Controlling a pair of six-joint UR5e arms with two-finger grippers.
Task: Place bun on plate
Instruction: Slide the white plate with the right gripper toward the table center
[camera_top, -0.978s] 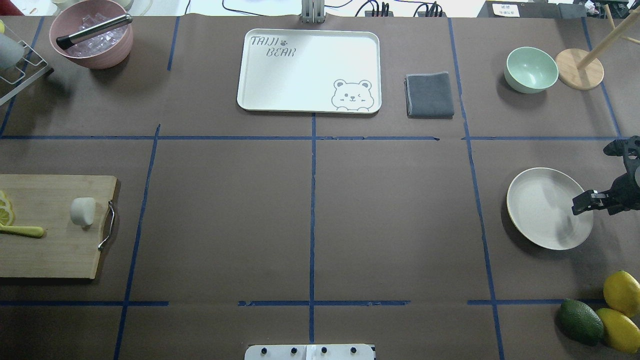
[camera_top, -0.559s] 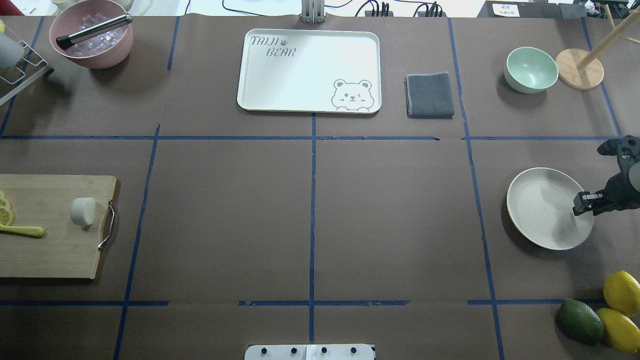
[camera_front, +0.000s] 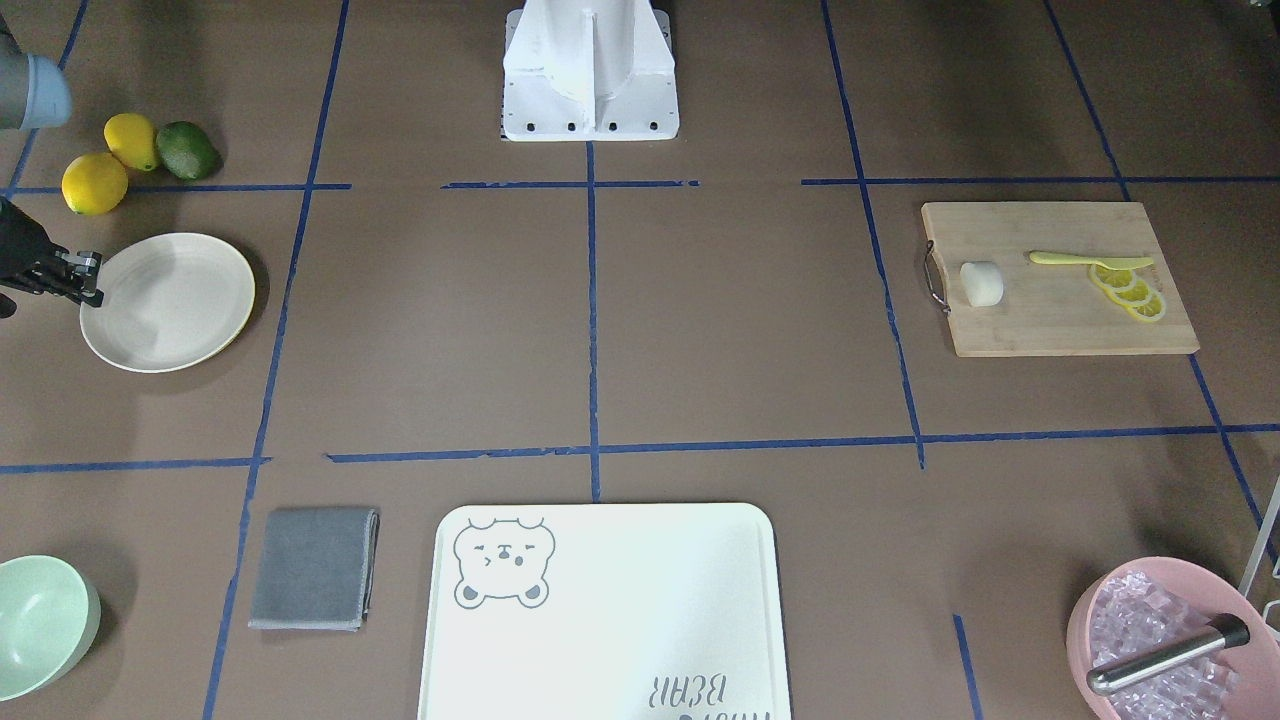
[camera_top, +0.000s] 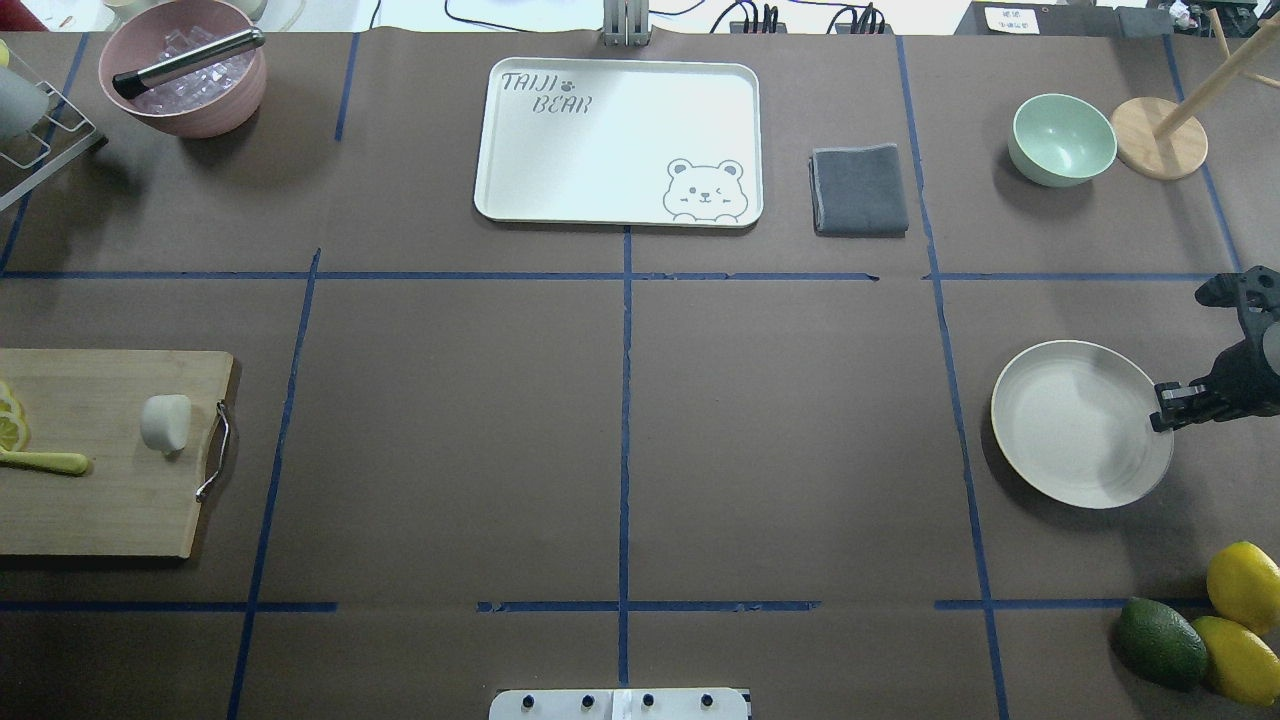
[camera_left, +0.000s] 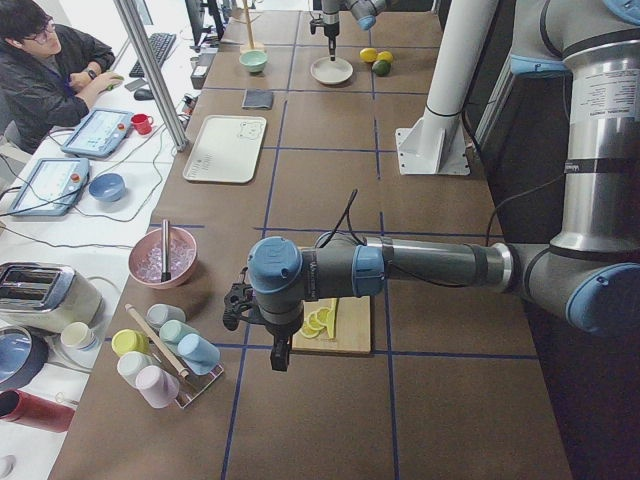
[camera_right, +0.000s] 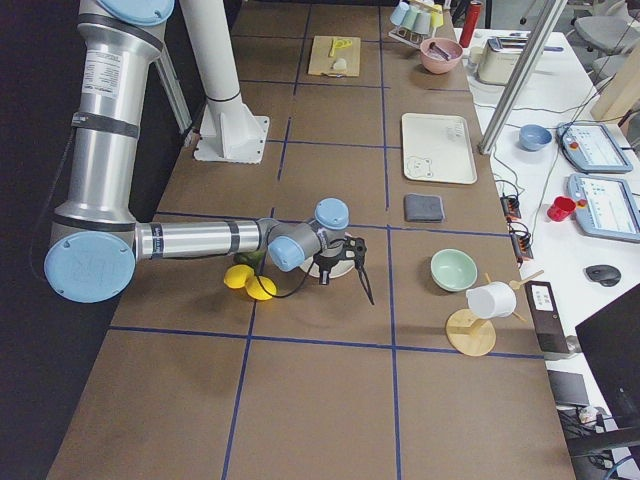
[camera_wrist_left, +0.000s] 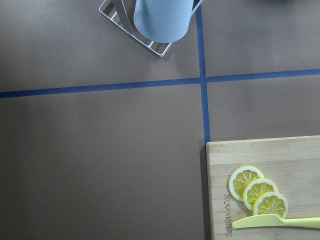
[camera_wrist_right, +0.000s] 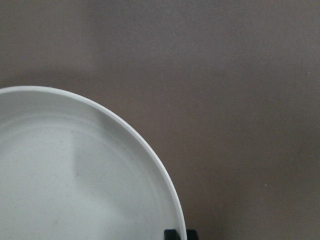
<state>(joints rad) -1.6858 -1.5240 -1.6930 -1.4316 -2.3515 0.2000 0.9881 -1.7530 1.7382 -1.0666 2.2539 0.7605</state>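
The bun, a small white lump, lies on the wooden cutting board at the table's left edge; it also shows as the bun in the front-facing view. The cream plate sits at the right side. My right gripper is shut on the plate's right rim, and the right wrist view shows a dark fingertip at the plate edge. My left gripper hangs beyond the board's outer end, away from the bun. It shows only in the exterior left view, so I cannot tell its state.
Lemon slices and a yellow knife share the board. A bear-print tray, grey cloth and mint bowl line the far side. Lemons and an avocado lie near right; a pink ice bowl stands far left.
The plate has shifted a little to the left, toward the table's middle, with the right gripper at its rim. The bun has not moved.
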